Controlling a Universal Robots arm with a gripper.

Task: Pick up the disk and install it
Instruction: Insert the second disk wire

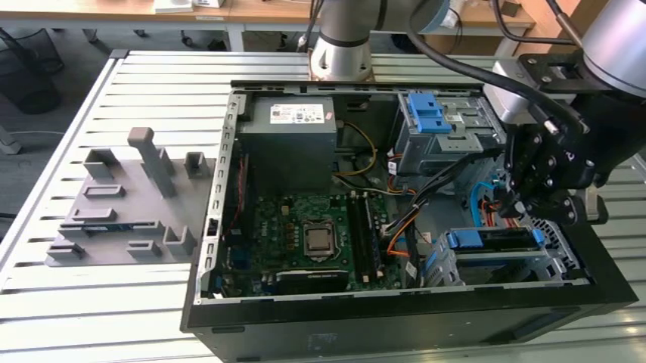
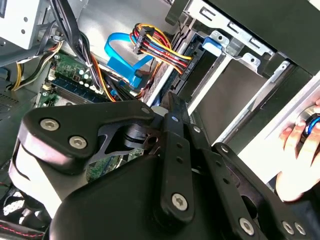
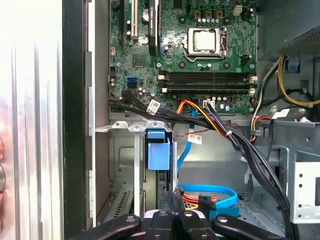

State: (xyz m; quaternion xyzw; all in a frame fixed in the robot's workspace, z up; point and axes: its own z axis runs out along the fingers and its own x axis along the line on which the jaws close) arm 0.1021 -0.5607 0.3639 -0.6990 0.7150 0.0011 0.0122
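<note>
The disk [image 1: 492, 243] is seen seated in the lower bay (blue bracket outward); the gripper [image 1: 537, 206] is held just above, its jaws shut.

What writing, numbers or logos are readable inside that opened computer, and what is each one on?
No text here is clear enough to quote.
White sticker on the grey metal box: printed, but too small to read.
White cable tags in the first wrist view: blurred, unreadable.
Black connector in the second wrist view: white marks, unreadable.
Circuit board: tiny markings, unreadable.
</note>
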